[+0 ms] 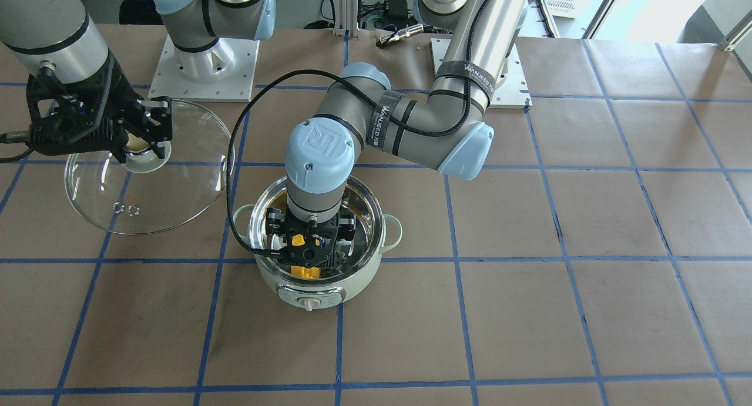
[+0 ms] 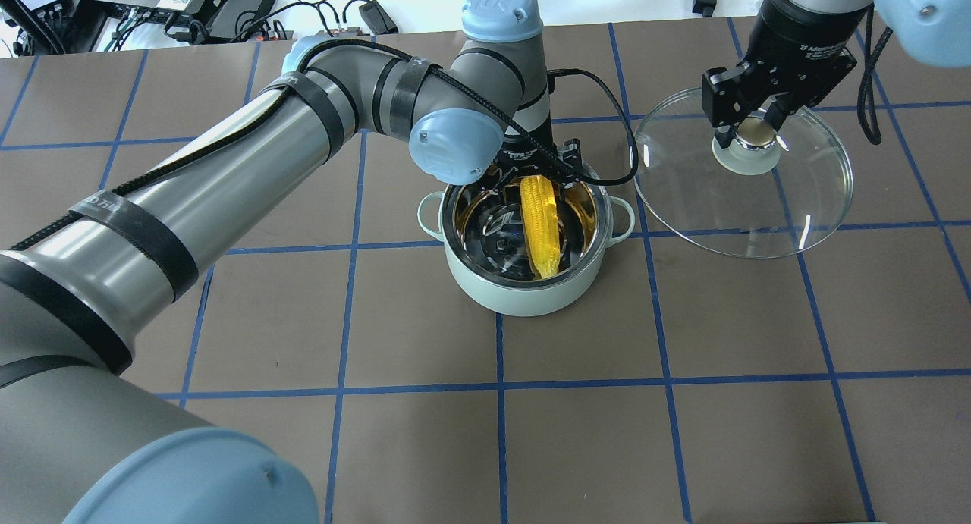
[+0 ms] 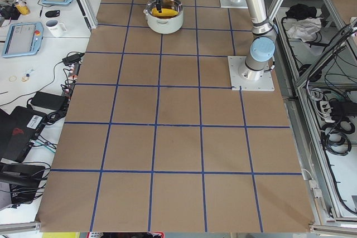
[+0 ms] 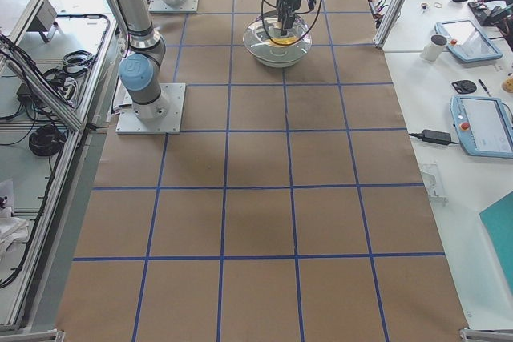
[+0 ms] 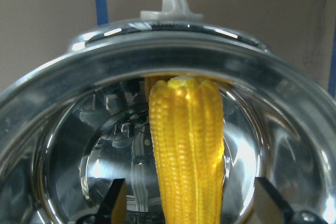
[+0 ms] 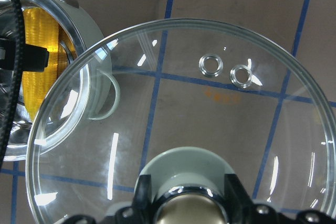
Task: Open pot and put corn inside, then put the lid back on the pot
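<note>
The mint-green pot (image 2: 523,296) stands open at the table's middle, dial side (image 1: 310,303) away from the robot. The yellow corn (image 2: 540,228) lies inside it on the steel bottom, one end against the wall (image 5: 186,150). My left gripper (image 2: 535,177) is down inside the pot, open, with its fingers (image 5: 118,203) on either side of the corn and apart from it. My right gripper (image 2: 747,133) is shut on the beige knob of the glass lid (image 2: 758,213) and holds it slightly tilted to the pot's right. The lid's edge overlaps the pot's handle in the right wrist view (image 6: 210,108).
The arms' base plates (image 1: 202,71) (image 1: 479,71) sit at the robot's edge of the table. A black cable (image 1: 235,159) loops from the left wrist beside the pot. The brown tabletop carries a blue tape grid (image 2: 501,380). Side tables hold tablets and a mug (image 3: 56,26).
</note>
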`<state>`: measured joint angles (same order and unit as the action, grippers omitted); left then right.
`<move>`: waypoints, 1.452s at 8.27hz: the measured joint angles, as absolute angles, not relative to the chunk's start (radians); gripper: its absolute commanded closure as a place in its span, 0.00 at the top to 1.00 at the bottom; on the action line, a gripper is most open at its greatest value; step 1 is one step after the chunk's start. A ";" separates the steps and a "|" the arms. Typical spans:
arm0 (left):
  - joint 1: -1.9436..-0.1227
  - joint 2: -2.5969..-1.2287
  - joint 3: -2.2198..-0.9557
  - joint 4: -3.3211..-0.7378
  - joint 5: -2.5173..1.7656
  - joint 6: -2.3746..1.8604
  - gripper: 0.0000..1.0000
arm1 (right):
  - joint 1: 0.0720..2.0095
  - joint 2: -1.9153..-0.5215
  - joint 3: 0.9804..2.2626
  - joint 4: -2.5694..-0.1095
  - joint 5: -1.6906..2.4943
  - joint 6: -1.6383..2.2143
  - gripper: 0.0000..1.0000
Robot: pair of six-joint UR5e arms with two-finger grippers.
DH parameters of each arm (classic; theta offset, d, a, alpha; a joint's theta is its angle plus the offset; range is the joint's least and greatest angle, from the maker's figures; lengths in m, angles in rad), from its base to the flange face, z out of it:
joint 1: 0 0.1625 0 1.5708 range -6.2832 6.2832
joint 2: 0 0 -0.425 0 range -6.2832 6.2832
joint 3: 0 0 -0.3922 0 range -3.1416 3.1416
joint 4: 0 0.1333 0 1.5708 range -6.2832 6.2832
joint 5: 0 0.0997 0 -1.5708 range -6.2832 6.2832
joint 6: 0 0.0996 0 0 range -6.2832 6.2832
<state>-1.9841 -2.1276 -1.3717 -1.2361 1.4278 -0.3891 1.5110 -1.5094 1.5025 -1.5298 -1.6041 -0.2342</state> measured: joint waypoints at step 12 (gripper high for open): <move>-1.721 -1.665 -1.387 -1.571 1.554 -0.181 1.00 | 1.661 -1.469 1.504 -1.605 -1.574 0.077 0.04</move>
<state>-1.7211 -1.6650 -1.3875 -1.5705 1.5539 -0.1815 1.6608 -1.4689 1.5045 -1.6051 -1.5741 0.0774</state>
